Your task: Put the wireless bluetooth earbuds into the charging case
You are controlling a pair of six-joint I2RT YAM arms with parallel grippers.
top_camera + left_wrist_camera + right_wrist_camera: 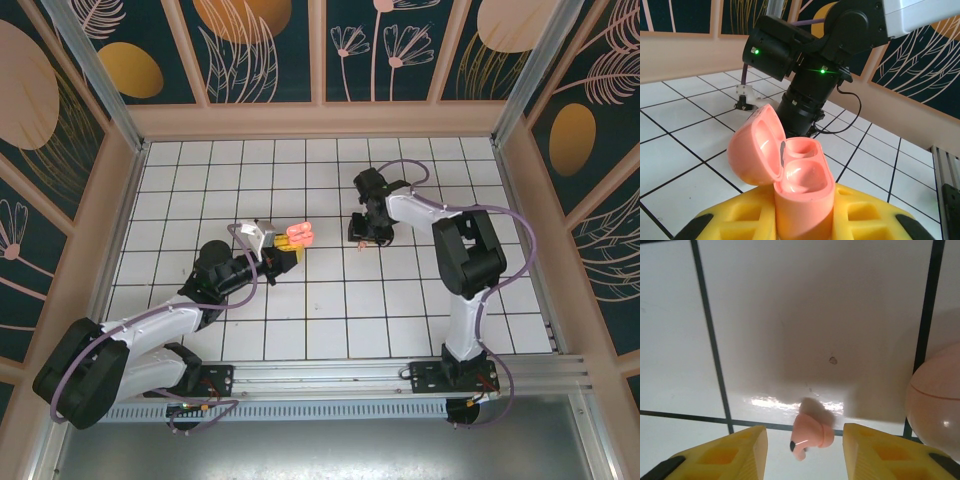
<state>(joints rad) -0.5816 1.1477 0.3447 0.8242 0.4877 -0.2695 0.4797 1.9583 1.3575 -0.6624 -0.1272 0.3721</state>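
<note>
My left gripper (285,250) is shut on the pink charging case (298,236). In the left wrist view the case (805,175) stands upright between the yellow fingers (740,220), its lid hinged open to the left, and both wells show empty. My left gripper (805,217) clamps the case's lower body. One pale-pink earbud (809,434) lies on the white tile between my right gripper's (805,440) yellow fingers (740,450), with a gap on each side. The right gripper (362,238) is open, pointing down at the floor just right of the case.
A larger rounded pink piece (935,405) sits at the right edge of the right wrist view, close to the right finger. The right arm's black wrist (805,75) stands just beyond the case. Low walls (120,200) ring the tiled floor, with a metal rail (350,375) in front.
</note>
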